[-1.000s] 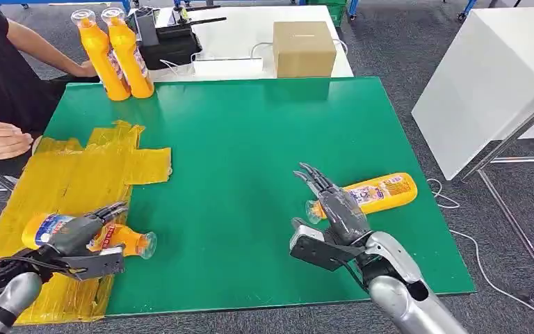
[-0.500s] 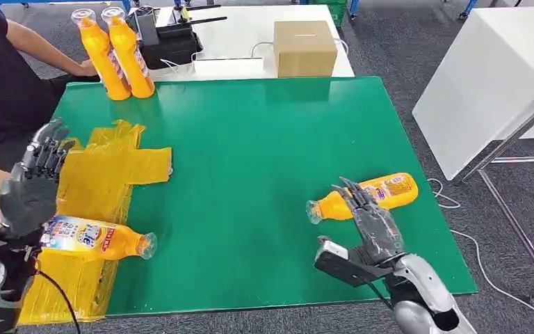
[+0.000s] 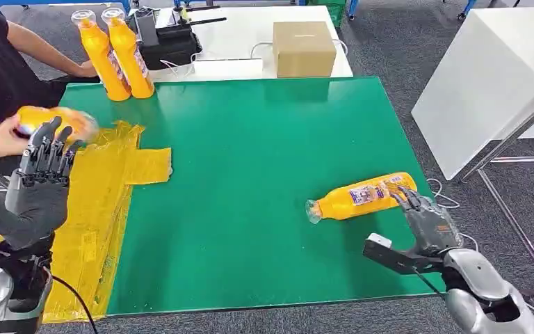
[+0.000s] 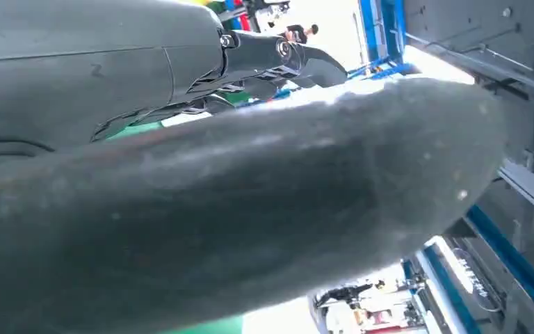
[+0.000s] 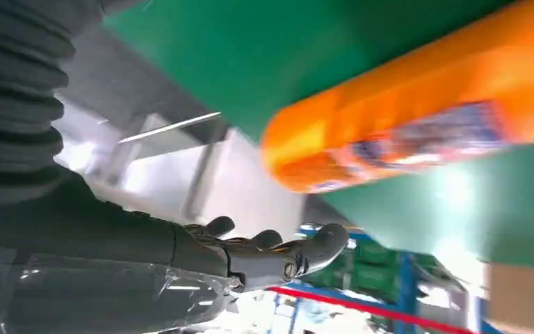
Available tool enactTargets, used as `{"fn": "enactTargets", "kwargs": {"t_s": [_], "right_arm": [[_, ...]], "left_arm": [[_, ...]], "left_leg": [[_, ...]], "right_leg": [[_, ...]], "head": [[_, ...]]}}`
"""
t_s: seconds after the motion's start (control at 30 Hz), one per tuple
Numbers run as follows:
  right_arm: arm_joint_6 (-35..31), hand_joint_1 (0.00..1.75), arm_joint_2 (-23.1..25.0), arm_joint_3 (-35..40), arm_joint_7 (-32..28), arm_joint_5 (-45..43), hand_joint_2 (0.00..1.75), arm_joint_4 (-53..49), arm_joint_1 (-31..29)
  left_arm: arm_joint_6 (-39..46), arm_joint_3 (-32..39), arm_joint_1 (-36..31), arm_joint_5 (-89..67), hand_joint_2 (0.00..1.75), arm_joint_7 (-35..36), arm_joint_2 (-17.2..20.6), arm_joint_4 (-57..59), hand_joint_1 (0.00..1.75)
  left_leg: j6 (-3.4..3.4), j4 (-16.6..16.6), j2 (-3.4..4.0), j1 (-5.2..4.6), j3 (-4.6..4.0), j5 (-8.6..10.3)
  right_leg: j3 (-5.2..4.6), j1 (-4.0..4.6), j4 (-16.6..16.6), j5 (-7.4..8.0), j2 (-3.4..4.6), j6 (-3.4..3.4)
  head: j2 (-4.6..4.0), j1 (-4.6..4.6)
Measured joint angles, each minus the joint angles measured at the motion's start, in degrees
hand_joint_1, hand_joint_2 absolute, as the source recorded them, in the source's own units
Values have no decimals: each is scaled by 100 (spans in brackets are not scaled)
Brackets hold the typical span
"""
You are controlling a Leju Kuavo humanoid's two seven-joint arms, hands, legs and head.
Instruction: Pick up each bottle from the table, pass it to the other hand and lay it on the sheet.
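An orange bottle lies on its side on the green table, near the right edge, cap toward the middle. My right hand hovers open just beyond the bottle's base, fingers spread and apart from it. In the right wrist view the bottle lies past my fingers. My left hand is raised above the yellow sheet, open and holding nothing. A person's hand holds a blurred orange bottle above the sheet's far left corner.
Two more orange bottles stand upright at the table's far left corner. Behind the table are a cardboard box and a black device. A white table stands to the right, and a cable lies on the floor.
My left hand let go of the bottle on the sheet and rose. The person then picked that bottle up. My right hand moved right, past the lying bottle's base.
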Motion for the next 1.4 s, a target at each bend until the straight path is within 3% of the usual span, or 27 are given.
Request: {"fn": "enactTargets", "kwargs": {"t_s": [0.2,0.53,0.73,1.03,1.4], "right_arm": [[282,0,-575,-173,-74,155,175,846,-614],[350,0,-726,-15,-225,330,175,1828,-1508],[260,0,-613,358,-347,461,175,2386,-2016],[200,0,-486,643,-393,547,175,2766,-2292],[-19,0,150,1241,-522,816,175,3811,-2905]], "left_arm": [[4,-83,-101,20,0,-46,-46,28,0],[-4,-197,-296,88,0,-77,-103,173,0],[-7,-238,-358,149,0,-87,-127,245,0],[-11,-271,-393,188,0,-90,-131,291,0],[-11,-284,-520,372,0,-85,-173,396,0]], "left_leg": [[0,1,0,-2,-2,0],[1,1,3,-1,-3,2],[3,1,-3,-1,-4,4],[4,1,-2,-1,-10,2],[4,1,-3,0,-9,6]], "right_leg": [[0,-2,0,0,0,1],[-1,-1,3,1,1,0],[-1,-1,4,1,-1,1],[-4,-1,3,0,-1,1],[-3,0,6,1,-2,1]], "head": [[0,0],[0,-2],[0,-2],[0,-2],[0,-2]]}}
